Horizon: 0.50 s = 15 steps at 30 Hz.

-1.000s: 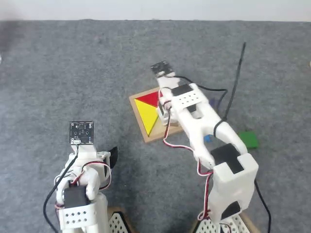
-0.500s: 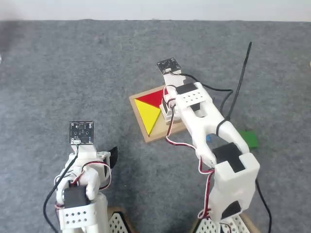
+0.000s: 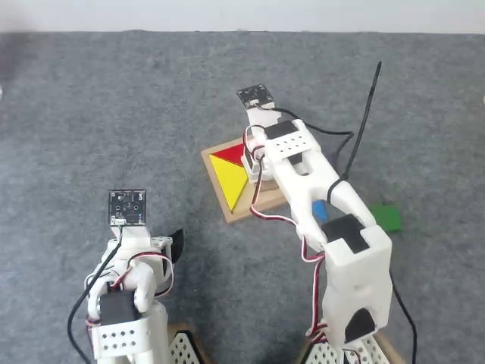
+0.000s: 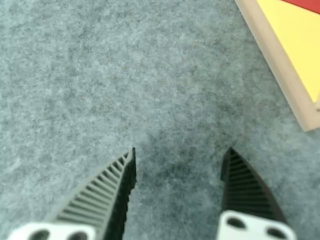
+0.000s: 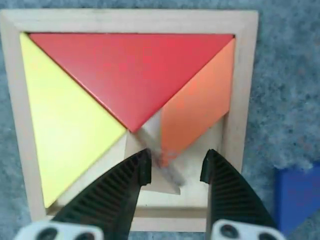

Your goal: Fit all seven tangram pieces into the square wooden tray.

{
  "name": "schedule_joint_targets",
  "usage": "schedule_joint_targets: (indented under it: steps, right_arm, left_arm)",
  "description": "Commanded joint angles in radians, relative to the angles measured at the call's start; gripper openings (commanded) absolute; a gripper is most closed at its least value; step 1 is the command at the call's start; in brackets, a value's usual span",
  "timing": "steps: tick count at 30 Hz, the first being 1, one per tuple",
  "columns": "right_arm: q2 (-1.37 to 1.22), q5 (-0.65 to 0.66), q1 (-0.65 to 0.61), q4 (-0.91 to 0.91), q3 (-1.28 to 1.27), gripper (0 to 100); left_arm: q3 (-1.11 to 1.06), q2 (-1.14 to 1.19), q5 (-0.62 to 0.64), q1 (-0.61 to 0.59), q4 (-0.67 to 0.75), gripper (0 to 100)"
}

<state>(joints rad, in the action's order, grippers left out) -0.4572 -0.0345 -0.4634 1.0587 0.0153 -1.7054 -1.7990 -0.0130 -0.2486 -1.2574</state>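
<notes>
Half tray [image 3: 215, 188] hidden under right arm [image 3: 303, 182]; blue piece [image 5: 297, 197] cut off; left gripper [image 4: 181, 155], right gripper [image 5: 177, 160] released.

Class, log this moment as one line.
in tray: red triangle, yellow triangle, orange piece | outside: blue piece, green piece | right hand: open over tray | left hand: open over carpet

Right arm [image 3: 309, 180] across the wooden tray [image 3: 215, 186]
</notes>
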Motion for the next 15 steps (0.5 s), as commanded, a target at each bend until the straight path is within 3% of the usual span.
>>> schedule_joint_targets:
  steps: [1,15]
  right_arm:
    - [0.074,-0.012,-0.013,-0.028,-0.077,18.7]
    - [0.272,0.017,-0.077,-0.177,-0.236,19.0]
  left_arm:
    - [0.022,-0.021,0.008,0.002,-0.005,27]
    - [0.022,-0.021,0.008,0.0,-0.005,27]
